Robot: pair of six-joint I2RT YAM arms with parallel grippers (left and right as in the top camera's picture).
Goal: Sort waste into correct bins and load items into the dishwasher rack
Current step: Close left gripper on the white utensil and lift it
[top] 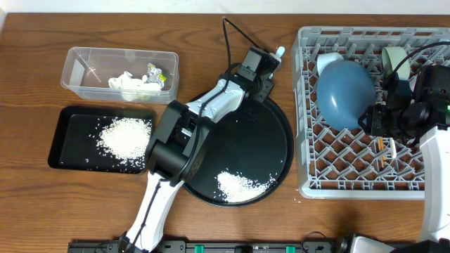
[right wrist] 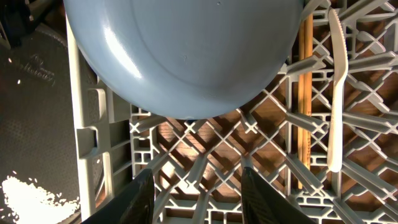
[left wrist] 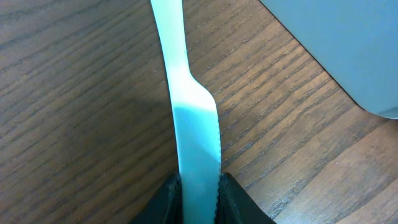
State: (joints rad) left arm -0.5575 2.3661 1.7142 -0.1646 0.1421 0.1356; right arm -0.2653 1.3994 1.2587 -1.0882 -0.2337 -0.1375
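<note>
White plastic, feather-light and bendy, the serrated disposable knife point(left wrist: 196, 124) is pinched edge to edge at its blade end by the left tool point(left wrist: 199, 185). It sits above the wooden bench point(left wrist: 74, 93), just beside the large light-grey lattice rack point(top: 304, 105). Smooth and probably slippery, it could twist in that grip. The right tool point(right wrist: 198, 186) hangs parted and empty over that rack.

Nothing legible: faint embossed mark point(right wrist: 28, 66) on round black tray point(right wrist: 37, 124) is unreadable.

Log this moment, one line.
left fingers: shut on knife | right fingers: open over rack | blue bowl: racked | rice: on round tray
</note>
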